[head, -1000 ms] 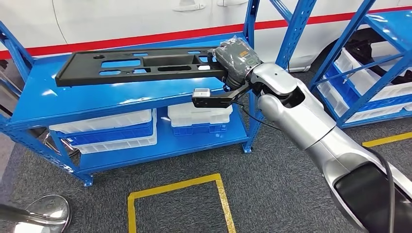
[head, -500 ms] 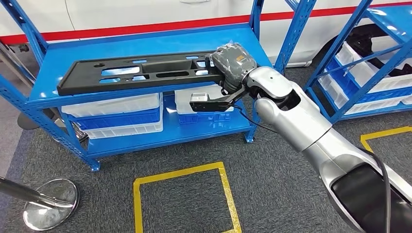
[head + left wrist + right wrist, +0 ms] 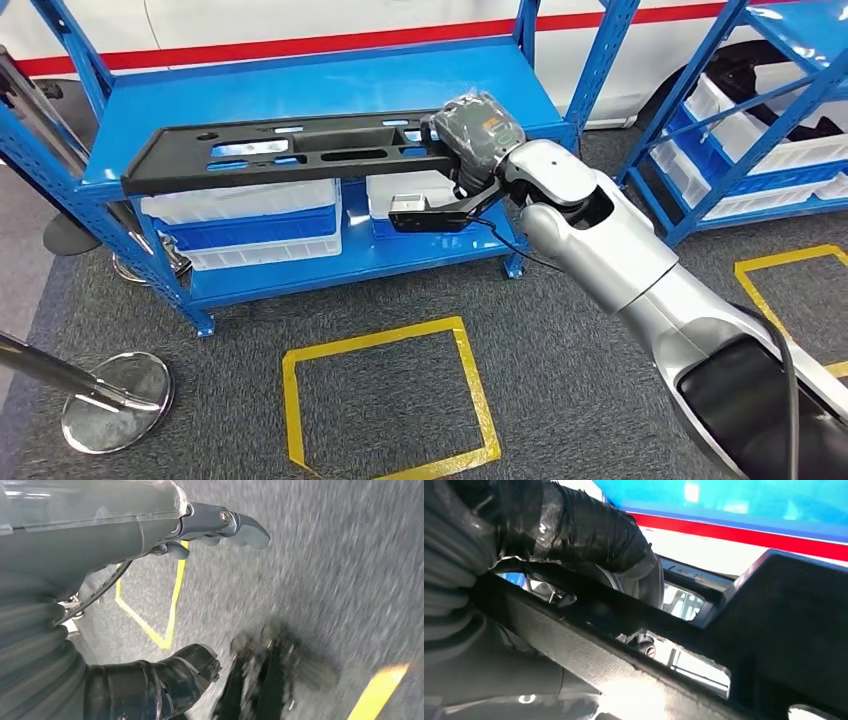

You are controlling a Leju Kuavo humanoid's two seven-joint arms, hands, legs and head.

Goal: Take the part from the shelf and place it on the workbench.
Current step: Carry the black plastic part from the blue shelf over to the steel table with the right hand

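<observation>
The part [image 3: 300, 150] is a long flat black plastic panel with several cut-outs. It hangs level at the front edge of the blue shelf's top board [image 3: 330, 90]. My right hand [image 3: 478, 130] grips its right end. In the right wrist view the dark fingers [image 3: 574, 525] wrap over the part's [image 3: 784, 630] edge. My left hand [image 3: 100, 540] hangs over the grey carpet with its fingers [image 3: 220, 522] and thumb [image 3: 170, 680] apart and nothing between them.
White and blue bins [image 3: 250, 225] fill the shelf's lower level. A second blue shelf [image 3: 760, 120] with bins stands at the right. A yellow tape square [image 3: 390, 400] marks the carpet. A chrome post base [image 3: 115, 400] sits at the lower left.
The whole view has shifted, so the camera has moved back from the shelf. The part, still in my right hand, has come from over the top board to its front edge.
</observation>
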